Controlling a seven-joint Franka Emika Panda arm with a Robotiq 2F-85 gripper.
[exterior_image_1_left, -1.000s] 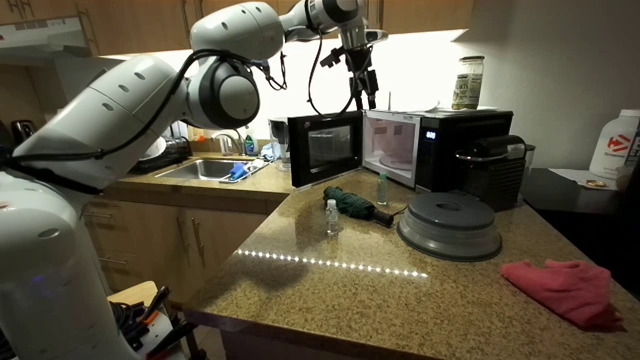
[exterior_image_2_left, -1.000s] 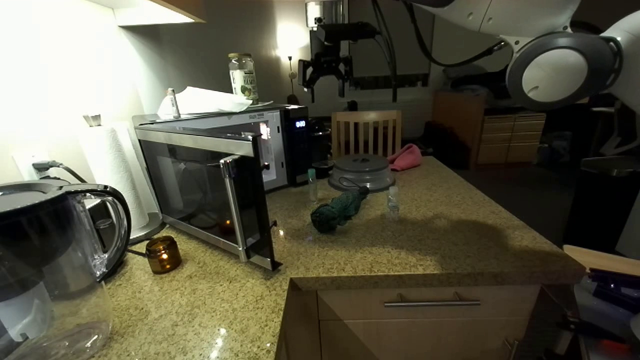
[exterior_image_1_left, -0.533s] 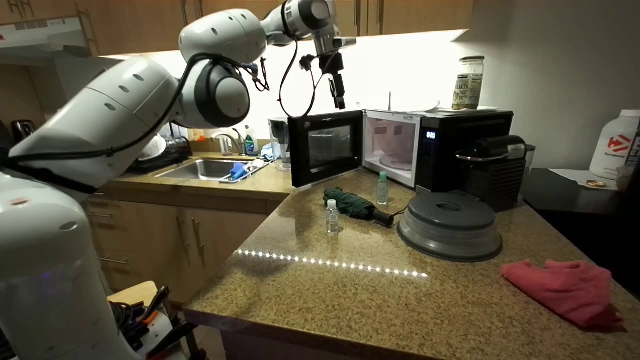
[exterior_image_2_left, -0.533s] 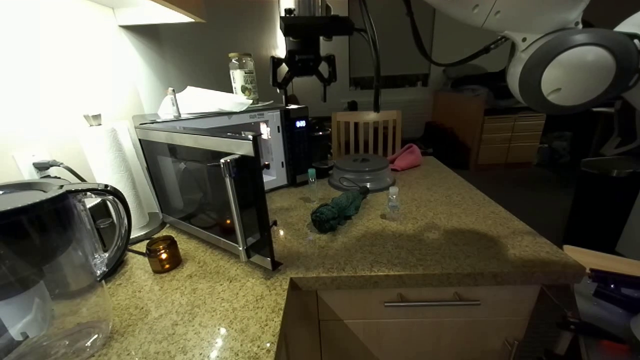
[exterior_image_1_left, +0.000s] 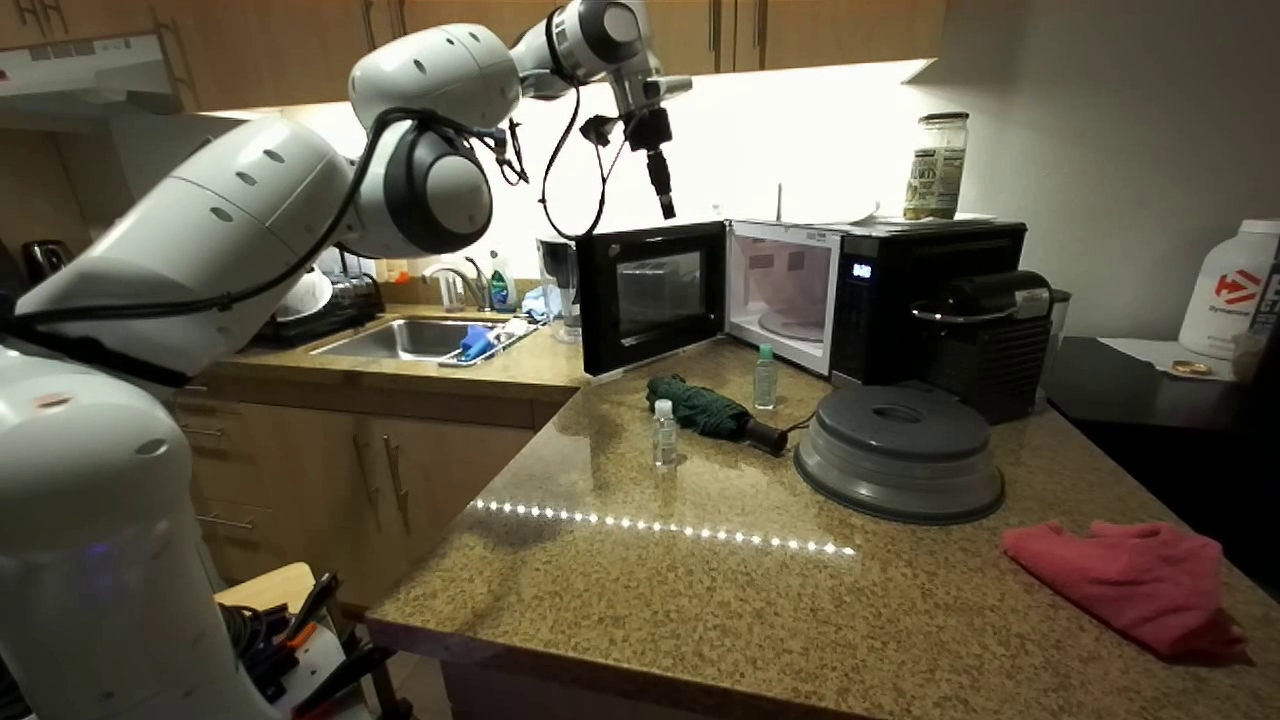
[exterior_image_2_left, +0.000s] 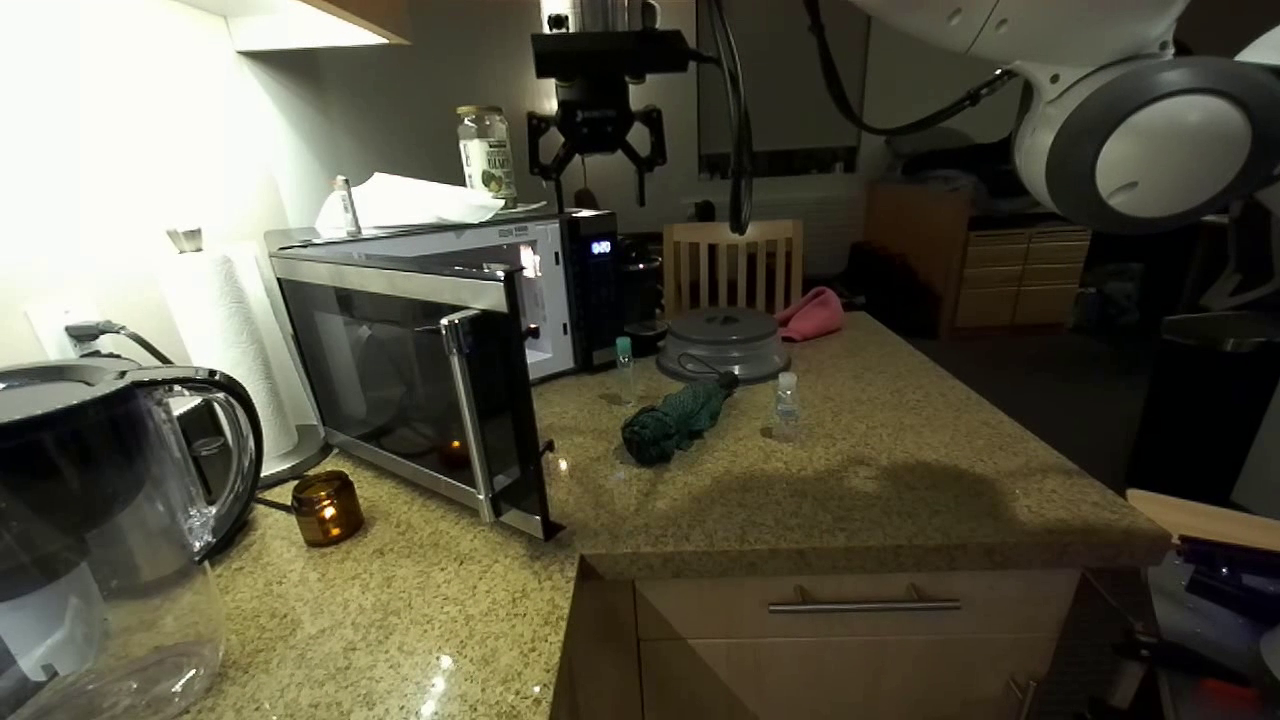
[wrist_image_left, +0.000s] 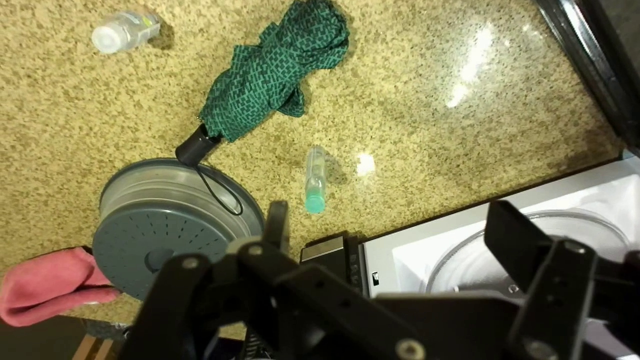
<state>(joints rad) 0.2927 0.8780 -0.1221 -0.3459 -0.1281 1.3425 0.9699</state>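
Note:
My gripper (exterior_image_1_left: 667, 207) is open and empty, high in the air near the open microwave. It also shows in an exterior view (exterior_image_2_left: 600, 190); in the wrist view its fingers (wrist_image_left: 390, 225) are wide apart with nothing between them. Below lies a folded green umbrella (wrist_image_left: 275, 75) with a black handle. A clear bottle with a white cap (exterior_image_1_left: 664, 440) stands beside it. A clear bottle with a green cap (wrist_image_left: 315, 175) stands nearer the microwave (wrist_image_left: 376, 255). The microwave door (exterior_image_1_left: 650, 310) is swung open; a glass turntable shows inside. A grey round cover (exterior_image_1_left: 895, 450) sits by the umbrella handle.
A pink cloth (exterior_image_1_left: 1130, 585) lies near the counter edge. A black coffee machine (exterior_image_1_left: 990, 345) stands beside the microwave. A jar (exterior_image_2_left: 487, 160) and white paper (exterior_image_2_left: 420, 200) are on the microwave top. A pitcher (exterior_image_2_left: 90, 540), amber jar (exterior_image_2_left: 327, 510) and paper towel roll (exterior_image_2_left: 225, 340) stand behind the door.
The arm has drawn back, moving my gripper left in both exterior views, and the gripper has turned a little. It stays open. The counter objects have not moved.

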